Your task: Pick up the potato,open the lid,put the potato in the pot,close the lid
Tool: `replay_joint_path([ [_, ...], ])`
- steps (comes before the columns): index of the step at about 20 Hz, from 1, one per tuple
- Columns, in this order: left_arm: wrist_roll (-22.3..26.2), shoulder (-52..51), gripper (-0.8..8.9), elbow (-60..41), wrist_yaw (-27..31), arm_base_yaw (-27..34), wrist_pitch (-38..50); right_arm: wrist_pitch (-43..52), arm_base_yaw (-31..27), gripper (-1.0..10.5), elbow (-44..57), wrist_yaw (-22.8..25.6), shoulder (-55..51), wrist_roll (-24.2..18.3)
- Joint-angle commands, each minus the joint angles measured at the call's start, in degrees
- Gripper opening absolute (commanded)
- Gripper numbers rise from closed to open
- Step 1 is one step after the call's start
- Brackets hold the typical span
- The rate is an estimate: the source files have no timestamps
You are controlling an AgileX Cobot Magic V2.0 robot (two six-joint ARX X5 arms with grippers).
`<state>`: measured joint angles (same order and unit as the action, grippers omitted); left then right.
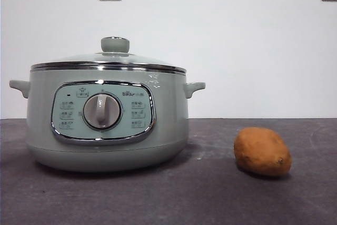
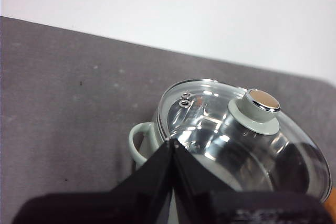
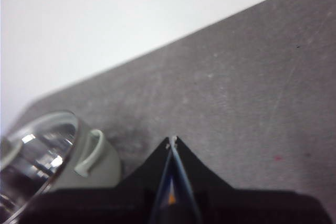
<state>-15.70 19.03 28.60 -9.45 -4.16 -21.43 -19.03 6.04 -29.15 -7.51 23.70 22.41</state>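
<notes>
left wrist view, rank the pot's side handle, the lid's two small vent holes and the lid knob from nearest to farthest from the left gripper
From the left gripper, jaws shut:
1. Side handle of the pot, just beside the jaw tips.
2. Vent holes, on the lid glass near its rim.
3. Lid knob, farther, at the lid's centre.
</notes>
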Motion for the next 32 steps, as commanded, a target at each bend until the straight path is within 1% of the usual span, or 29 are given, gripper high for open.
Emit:
replay_joint_path([
  [1,4.0,5.55,-0.04,6.36,-0.04,0.11,-3.37,-4.48,0.02,0.0,-6.93,-0.09,6.14,-7.89],
  [2,4.02,7.85,-0.04,8.87,-0.07,0.11,-4.66,-6.6,0.02,0.0,-9.62,-0.09,8.7,-9.81],
  [4,4.2,11.17,-0.04,12.35,-0.07,0.11,-6.12,-9.84,0.02,0.0,-13.4,-0.11,12.33,-12.28],
  [6,5.49,14.45,-0.03,15.69,-0.44,0.11,-7.45,-13.44,0.02,0.0,-17.09,-0.11,16.11,-14.4],
  [8,6.91,17.33,0.0,18.43,-1.68,0.11,-8.63,-16.76,0.02,0.0,-20.22,-0.11,19.67,-15.69],
  [11,6.95,21.27,0.13,20.9,-4.0,0.07,-8.66,-19.39,0.02,0.2,-23.21,-0.17,24.02,-16.11],
  [12,6.93,22.53,0.46,21.49,-5.07,0.07,-8.66,-19.93,0.02,0.9,-23.76,-0.48,25.07,-16.11],
  [13,6.93,23.58,1.0,21.92,-6.16,0.07,-8.66,-20.11,0.02,1.8,-24.13,-1.42,26.01,-16.11],
  [14,6.88,25.07,1.98,22.43,-7.43,0.07,-8.66,-20.11,0.04,3.5,-24.33,-2.49,27.02,-16.04],
  [15,6.64,26.14,2.97,22.56,-8.09,0.04,-8.59,-20.11,0.04,4.9,-24.33,-3.89,27.82,-16.04],
  [16,6.64,27.1,3.55,22.53,-8.96,0.04,-8.59,-20.13,0.04,5.6,-24.33,-4.66,28.57,-15.98],
  [18,6.43,28.57,3.53,22.56,-9.49,0.0,-8.52,-20.13,0.39,5.7,-24.35,-4.83,29.97,-15.8],
  [19,6.45,29.18,3.53,22.56,-10.6,0.0,-8.09,-20.13,1.22,5.6,-24.39,-5.99,30.75,-15.76],
  [20,6.45,29.59,3.52,22.56,-11.06,0.0,-7.54,-20.09,2.58,5.6,-24.46,-7.26,31.67,-14.99],
  [23,6.32,29.83,3.52,22.56,-12.55,-0.04,-6.03,-19.78,9.22,5.6,-24.7,-6.47,36.26,-13.35],
  [24,6.29,29.83,3.51,22.56,-13.2,-0.04,-5.97,-19.54,11.76,5.6,-24.74,-5.18,38.49,-12.39],
  [25,6.29,29.83,3.51,22.56,-13.33,-0.04,-6.03,-19.17,14.47,5.6,-24.81,-2.51,41.31,-11.52],
  [27,6.32,29.83,3.51,22.56,-13.35,-0.04,-6.12,-18.38,17.99,5.6,-24.81,2.62,46.31,-11.15],
  [28,6.32,29.83,3.51,22.56,-13.35,-0.04,-6.12,-17.84,18.99,5.6,-24.81,4.24,49.09,-10.58],
  [29,6.32,29.83,3.51,22.56,-13.42,-0.04,-6.12,-16.96,19.71,5.6,-24.83,4.92,52.22,-9.94],
  [32,6.32,29.83,3.51,22.56,-13.4,-0.04,-6.32,-13.79,20.31,5.6,-24.81,4.81,59.65,-9.05],
])
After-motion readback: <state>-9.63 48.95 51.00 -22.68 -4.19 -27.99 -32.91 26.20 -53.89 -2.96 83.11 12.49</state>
